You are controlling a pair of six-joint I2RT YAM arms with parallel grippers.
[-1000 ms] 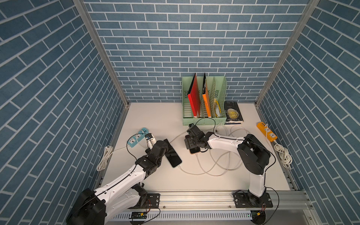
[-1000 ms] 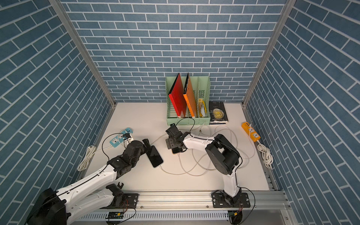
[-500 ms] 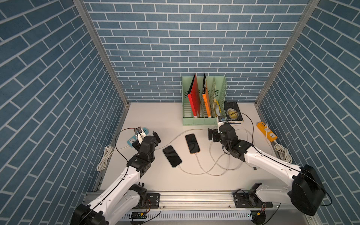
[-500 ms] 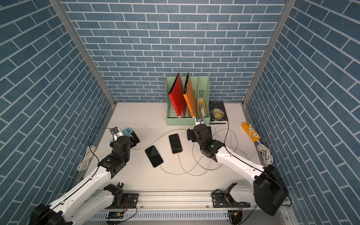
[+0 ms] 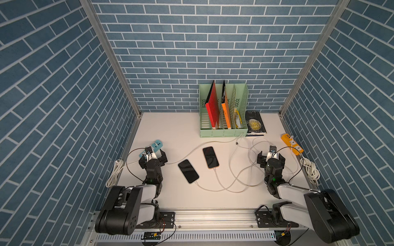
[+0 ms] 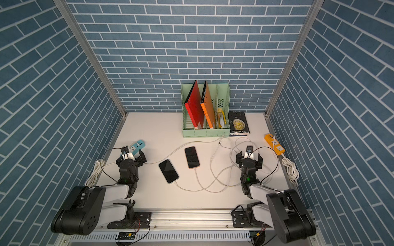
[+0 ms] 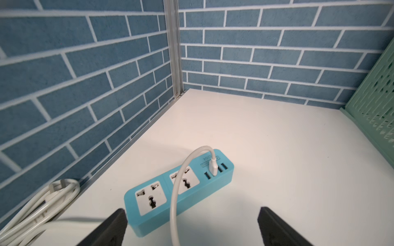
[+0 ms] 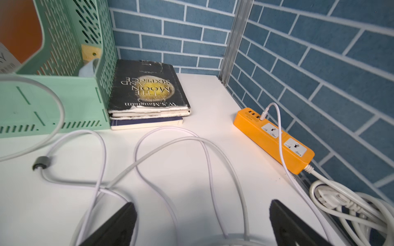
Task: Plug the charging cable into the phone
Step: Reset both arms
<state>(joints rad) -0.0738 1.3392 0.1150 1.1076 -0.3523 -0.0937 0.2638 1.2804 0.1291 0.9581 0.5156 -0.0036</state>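
Two dark phones lie face up mid-table in both top views, one point(image 5: 188, 171) nearer, one point(image 5: 210, 157) farther. A white charging cable point(image 5: 221, 187) runs from the near end of each and looks plugged in. A small grey clip on a white cable lies near the organizer. My left gripper point(image 5: 152, 154) point(image 7: 193, 212) stands open left of the phones, above a blue power strip point(image 7: 179, 191), holding nothing. My right gripper point(image 5: 270, 156) point(image 8: 202, 205) stands open to the right over cable loops, holding nothing.
A green file organizer point(image 5: 223, 132) with folders and a stack of books point(image 8: 147, 93) stand at the back. An orange power strip point(image 8: 275, 136) lies by the right wall. Coiled white cords lie at the left edge point(image 5: 116, 174) and the right edge point(image 5: 311, 170).
Both arms have drawn back from the phones to their own sides. The left gripper was at the nearer phone, the right at the farther one. Both phones stay put.
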